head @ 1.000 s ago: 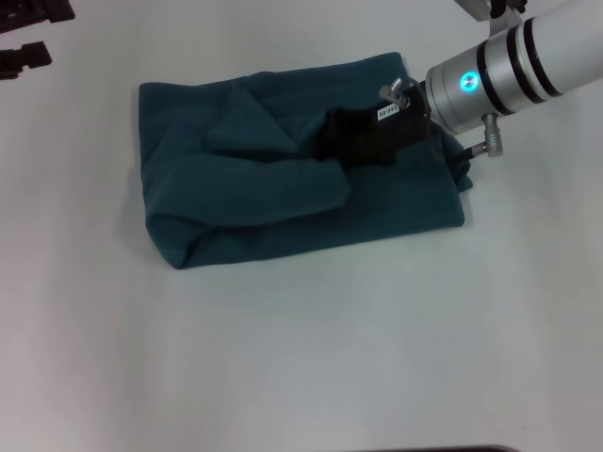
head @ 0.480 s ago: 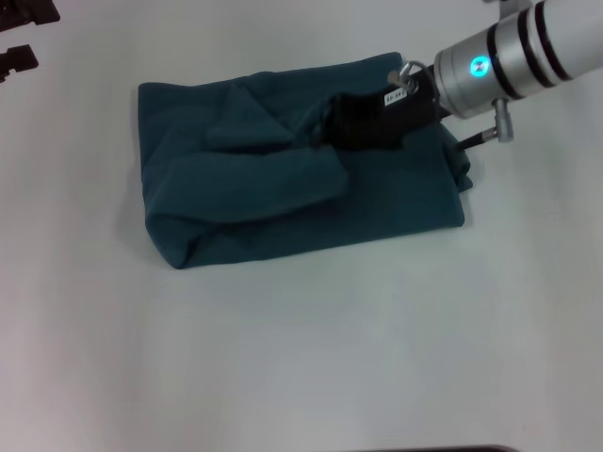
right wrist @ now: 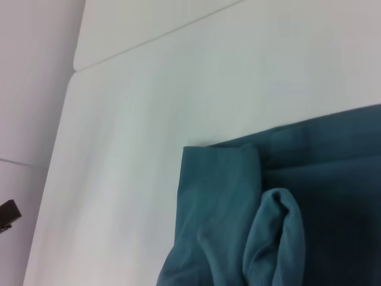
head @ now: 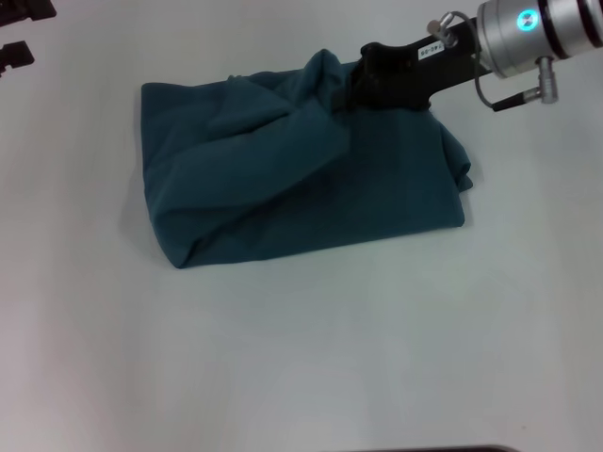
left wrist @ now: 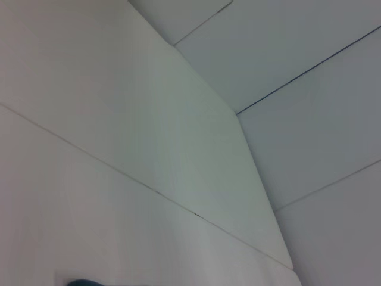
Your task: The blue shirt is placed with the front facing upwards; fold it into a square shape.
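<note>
Head view shows the blue shirt [head: 292, 179] lying on the white table [head: 301, 358], left of centre and toward the far side, folded into a rough rectangle with only plain teal cloth showing. A loose flap is bunched across its upper layer, running from the near left corner toward the far edge's middle, where it rises into a peak. The right gripper [head: 350, 87] reaches in from the far right, its black body ending at that peak; the fingertips are buried in dark folds, and the cloth lifted around them suggests they are pinched on the shirt's loose flap. The arm's silver wrist is cut off at the right border.

Right wrist view shows none of that arm's own fingers, only the shirt's corner and a rolled fold against the table.

At the far left corner of the head view, two small black pieces are partly cropped, apparently the left gripper [head: 17, 33], well apart from the shirt; its fingers cannot be made out. Left wrist view shows mostly pale panels, with a sliver of teal at its border.
</note>
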Robot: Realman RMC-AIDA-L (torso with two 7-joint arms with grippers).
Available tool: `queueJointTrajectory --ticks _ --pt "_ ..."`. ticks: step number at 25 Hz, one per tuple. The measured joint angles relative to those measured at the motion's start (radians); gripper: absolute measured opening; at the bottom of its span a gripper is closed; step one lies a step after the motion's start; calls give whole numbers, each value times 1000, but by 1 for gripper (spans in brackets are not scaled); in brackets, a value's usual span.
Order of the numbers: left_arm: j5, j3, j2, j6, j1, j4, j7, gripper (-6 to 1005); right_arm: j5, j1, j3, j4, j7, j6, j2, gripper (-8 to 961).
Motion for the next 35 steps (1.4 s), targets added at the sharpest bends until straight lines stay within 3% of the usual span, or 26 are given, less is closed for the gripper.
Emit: queueJointTrajectory --ticks 13,16,25,35 --pt "0 0 1 -17 -8 0 0 948 0 -30 25 -10 -2 -30 -51 24" --pt "0 1 2 -18 -8 0 0 948 1 -50 29 -11 -2 -63 -70 25" --pt "0 9 2 -40 -8 8 1 948 -8 -108 31 -10 4 -139 -102 26" --pt "0 13 -4 -41 -9 8 0 949 -58 -141 27 -7 -1 -85 -109 27"
